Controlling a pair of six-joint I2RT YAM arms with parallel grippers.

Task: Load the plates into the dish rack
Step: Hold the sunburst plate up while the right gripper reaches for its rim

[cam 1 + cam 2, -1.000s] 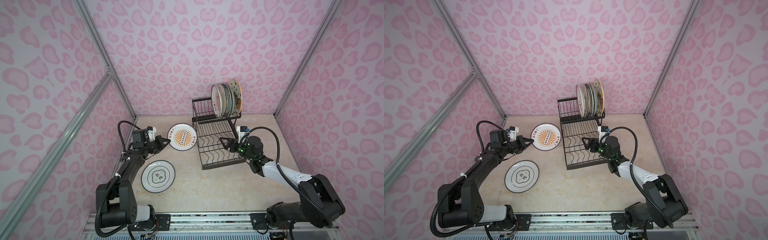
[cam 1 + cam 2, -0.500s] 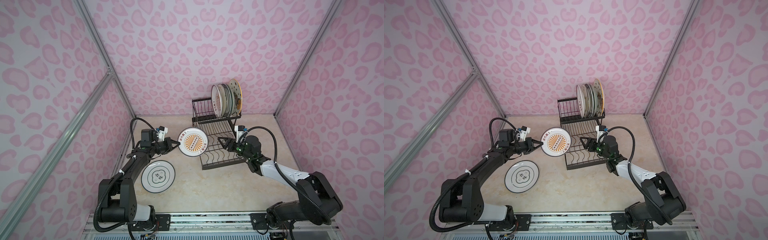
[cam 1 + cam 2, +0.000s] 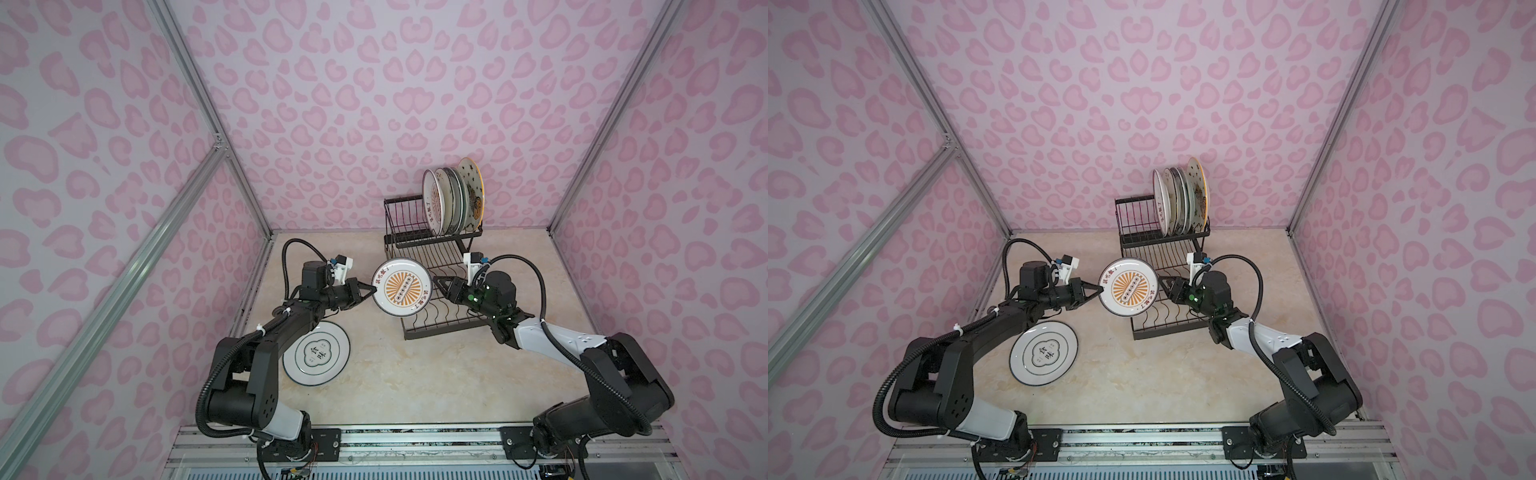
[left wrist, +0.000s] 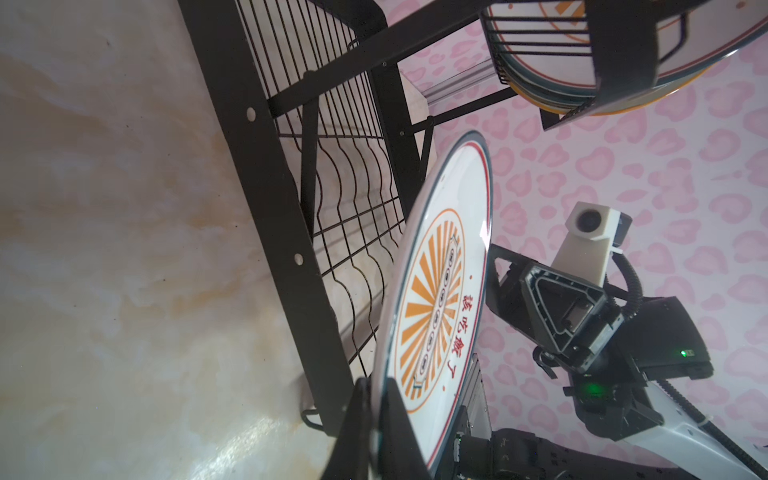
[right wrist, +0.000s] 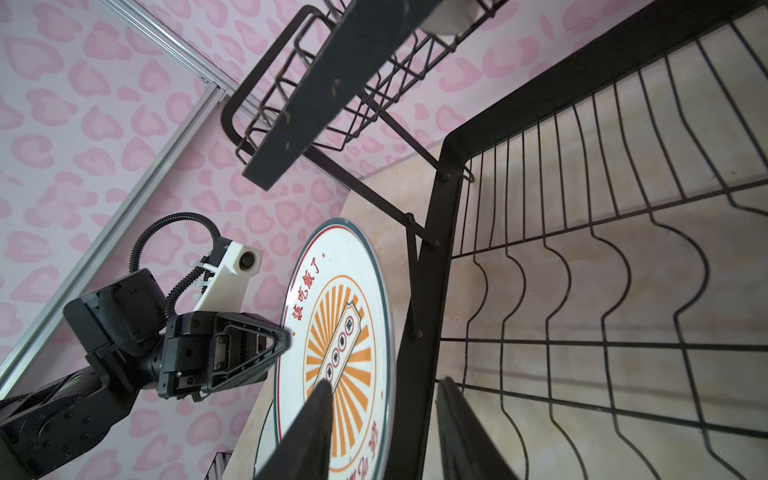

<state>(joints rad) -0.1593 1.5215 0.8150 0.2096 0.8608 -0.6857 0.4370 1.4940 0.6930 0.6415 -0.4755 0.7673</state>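
Note:
An orange-sunburst plate [image 3: 401,286] [image 3: 1128,286] hangs on edge in the air just left of the black wire dish rack [image 3: 444,330] [image 3: 1173,330]. My left gripper [image 3: 371,289] [image 4: 376,382] is shut on its left rim. My right gripper [image 3: 434,282] [image 5: 384,382] is open. Its jaws straddle the plate's right rim [image 5: 388,332], one finger before the face and one behind, with a gap. Several plates [image 3: 453,199] stand in the rack's raised basket. A green-ringed plate [image 3: 316,353] [image 3: 1044,353] lies flat on the table under my left arm.
The rack's lower tray [image 5: 582,332] with wavy dividers holds nothing and lies right behind the held plate. The left part of the raised basket [image 3: 403,220] has bare slots. Pink patterned walls close in the table on three sides.
My left arm has carried the sunburst plate to the right, up to the rack. My right gripper's jaws have narrowed around the plate's right rim.

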